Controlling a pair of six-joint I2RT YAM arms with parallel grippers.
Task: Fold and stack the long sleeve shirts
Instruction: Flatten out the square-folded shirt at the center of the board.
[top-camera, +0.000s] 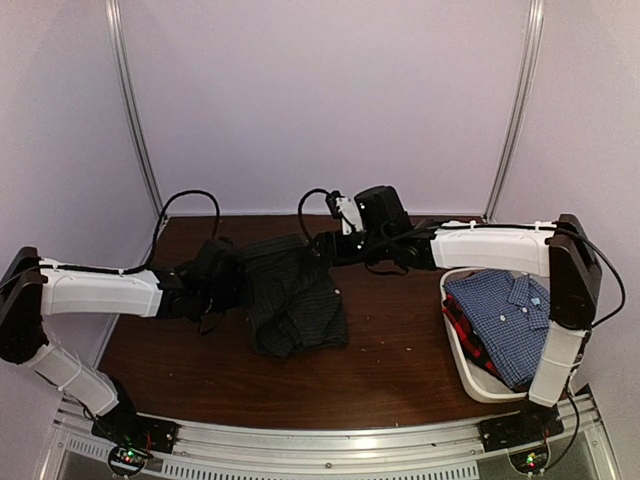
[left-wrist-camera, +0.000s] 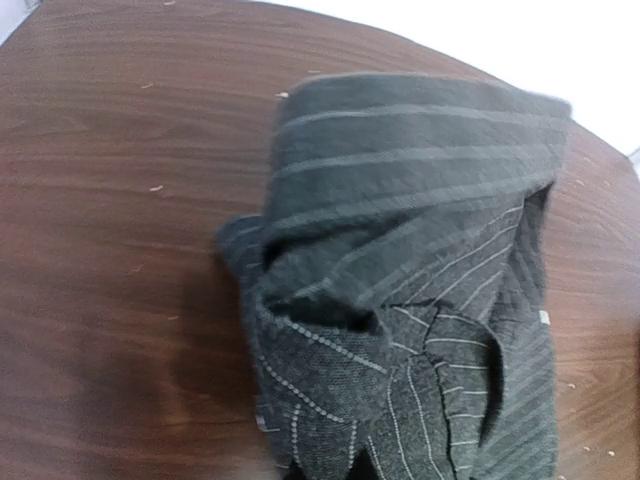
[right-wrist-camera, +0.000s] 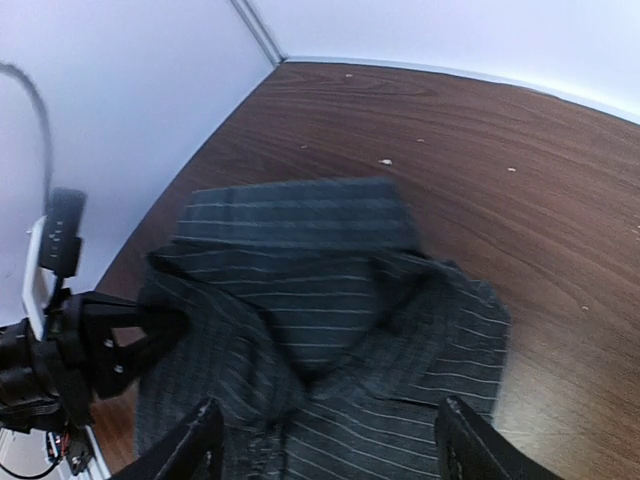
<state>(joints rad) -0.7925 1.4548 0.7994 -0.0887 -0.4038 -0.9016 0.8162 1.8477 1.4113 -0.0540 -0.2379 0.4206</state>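
The black pinstripe shirt lies partly folded and bunched in the middle of the brown table; it also shows in the left wrist view and the right wrist view. My left gripper is at the shirt's left edge and looks shut on the cloth; its fingers are hidden under cloth in its own view. It also shows in the right wrist view. My right gripper is open wide just above the shirt's far right part, empty. The blue-white check shirt lies folded on the red-and-dark shirt.
A white plastic tub at the right of the table holds the two folded shirts, under my right arm. White walls close the table at the back and sides.
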